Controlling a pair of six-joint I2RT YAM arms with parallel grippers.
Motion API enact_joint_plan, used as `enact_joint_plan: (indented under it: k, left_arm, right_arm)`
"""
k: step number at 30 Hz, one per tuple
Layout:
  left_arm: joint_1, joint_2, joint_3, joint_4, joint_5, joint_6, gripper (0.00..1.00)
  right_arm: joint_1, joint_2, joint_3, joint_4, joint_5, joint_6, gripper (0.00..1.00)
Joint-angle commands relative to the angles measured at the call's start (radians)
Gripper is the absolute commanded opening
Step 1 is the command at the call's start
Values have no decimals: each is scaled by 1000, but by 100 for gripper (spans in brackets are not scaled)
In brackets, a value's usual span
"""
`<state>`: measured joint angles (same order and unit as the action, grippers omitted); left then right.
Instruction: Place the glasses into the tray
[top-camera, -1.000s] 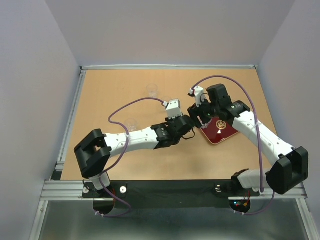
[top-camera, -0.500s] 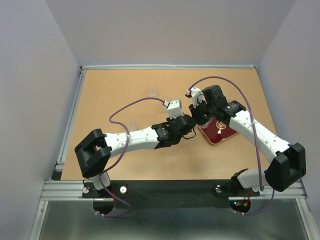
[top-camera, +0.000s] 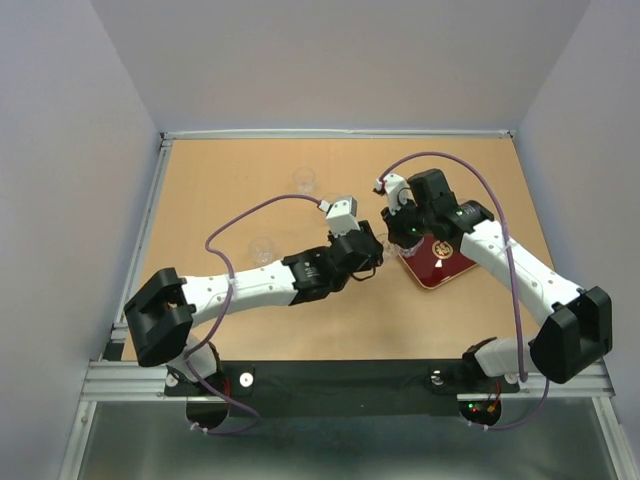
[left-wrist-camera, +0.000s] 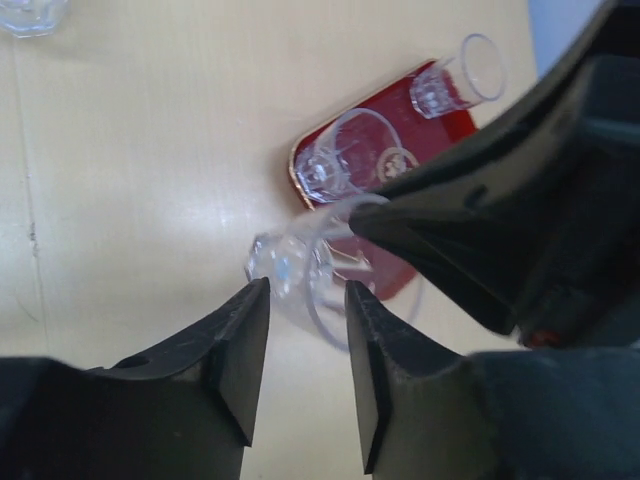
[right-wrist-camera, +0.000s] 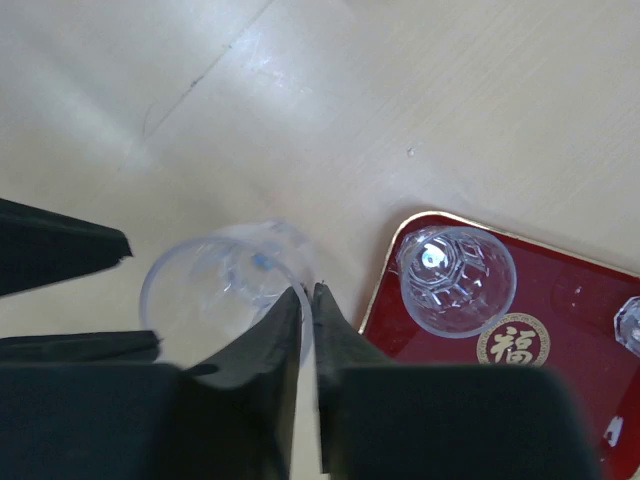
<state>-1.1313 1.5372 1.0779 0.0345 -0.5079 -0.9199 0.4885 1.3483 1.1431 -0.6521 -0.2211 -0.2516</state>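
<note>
My right gripper is shut on the rim of a clear glass, one finger inside the cup and one outside, just left of the dark red tray. That glass hangs tilted beyond the tips of my left gripper, which is open with nothing between its fingers. Two more glasses stand on the tray. In the top view the two grippers meet at the left corner of the tray.
Three other glasses stand on the wooden table, left of the arms' meeting point. A metal rail edges the table on the left, and grey walls close in the sides and back.
My right gripper has shut on the glass's rim. My left gripper has opened, let go of that glass and risen a little.
</note>
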Motion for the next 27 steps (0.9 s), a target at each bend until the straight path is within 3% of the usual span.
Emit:
enact_joint_plan:
  k: [1,9,15,19,27]
  left_arm:
    - [-8,-91,-58,140,40,42,53]
    - [-7,-175,-125,209,63,84,57]
    - [-5,-302,-211,271,55,218,69]
    - [30,-406,-249,227,62,352,80]
    - [149,-643,-240,48,37,616,91]
  right_arm:
    - [-36,-44,38,25,-32,-23,0]
    - [-129,-86,9,32,-147,-8,0]
    - [-280,-182,-34,45,-193,8,0]
    - [-359,-286,-71,60,-164,28,1]
    - [-547,-354,-141,69,-95,80,0]
